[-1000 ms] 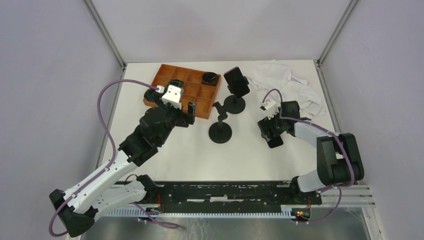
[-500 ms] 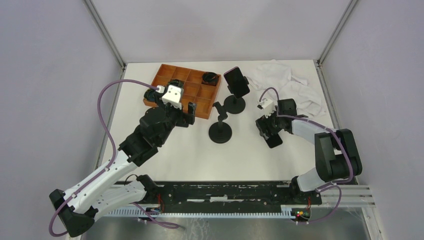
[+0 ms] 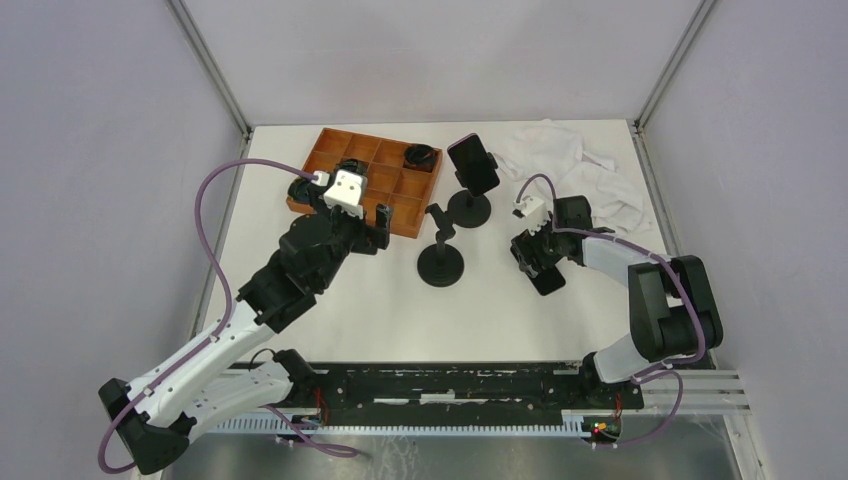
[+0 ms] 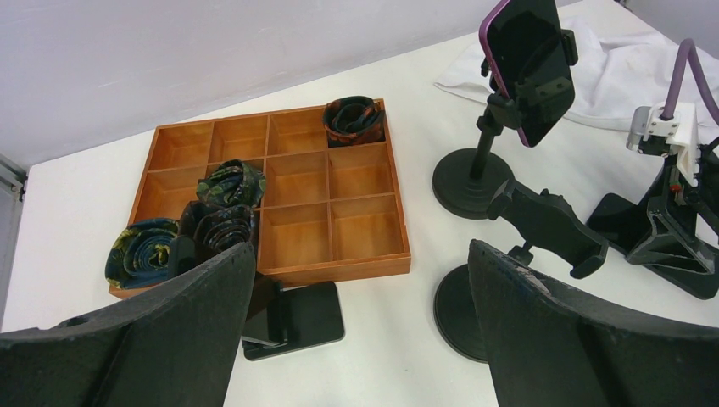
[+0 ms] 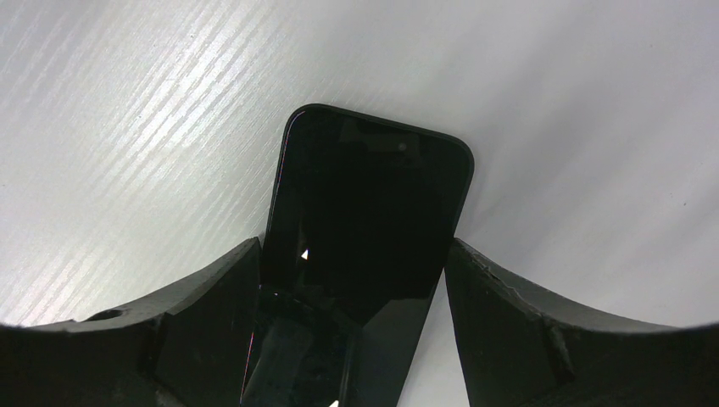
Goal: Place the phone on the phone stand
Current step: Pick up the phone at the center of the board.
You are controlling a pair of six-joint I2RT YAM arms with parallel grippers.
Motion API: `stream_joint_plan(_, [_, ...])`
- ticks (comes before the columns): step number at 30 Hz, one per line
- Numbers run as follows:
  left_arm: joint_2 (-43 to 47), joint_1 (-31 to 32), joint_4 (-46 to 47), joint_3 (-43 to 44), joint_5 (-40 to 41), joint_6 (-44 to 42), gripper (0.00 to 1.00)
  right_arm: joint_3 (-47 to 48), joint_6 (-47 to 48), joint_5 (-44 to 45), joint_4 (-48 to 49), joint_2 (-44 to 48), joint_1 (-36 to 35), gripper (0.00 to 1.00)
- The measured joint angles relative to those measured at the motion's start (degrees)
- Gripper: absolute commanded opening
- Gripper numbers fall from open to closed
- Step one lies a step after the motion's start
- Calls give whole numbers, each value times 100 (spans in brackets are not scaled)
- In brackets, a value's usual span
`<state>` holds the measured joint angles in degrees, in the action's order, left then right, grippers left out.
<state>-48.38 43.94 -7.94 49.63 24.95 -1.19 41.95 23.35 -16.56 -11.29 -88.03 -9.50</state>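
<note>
Though flat, phone (image 5: 365, 220) between right jaws.

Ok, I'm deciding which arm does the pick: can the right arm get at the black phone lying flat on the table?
Likely yes: the right tool straddles the black phone, one finger beside each long edge, and nothing lies on it or crowds it. Whether the fingers touch it is unclear.

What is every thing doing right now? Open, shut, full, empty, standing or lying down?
Table phone: lying flat.
Right tool: straddling the table phone, grip unclear.
Left tool: open, empty.
Near stand: upright, empty.
Far stand: upright, holding the purple phone.
Tray: holds rolled ties, several compartments empty.
Cloth: crumpled.
</note>
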Motion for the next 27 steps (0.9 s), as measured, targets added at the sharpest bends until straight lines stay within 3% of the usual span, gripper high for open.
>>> stream_joint_plan(14, [81, -13, -20, -20, -452, 177, 100, -17, 0, -251, -94, 68, 33, 48])
stream_joint_plan(23, [310, -4, -138, 26, -1665, 1768, 90, -57, -105, -610, -216, 151, 144, 48])
stream_joint_plan(27, [164, 529, -4, 28, -1880, 2599, 91, -63, -195, -846, -245, 188, 212, 48])
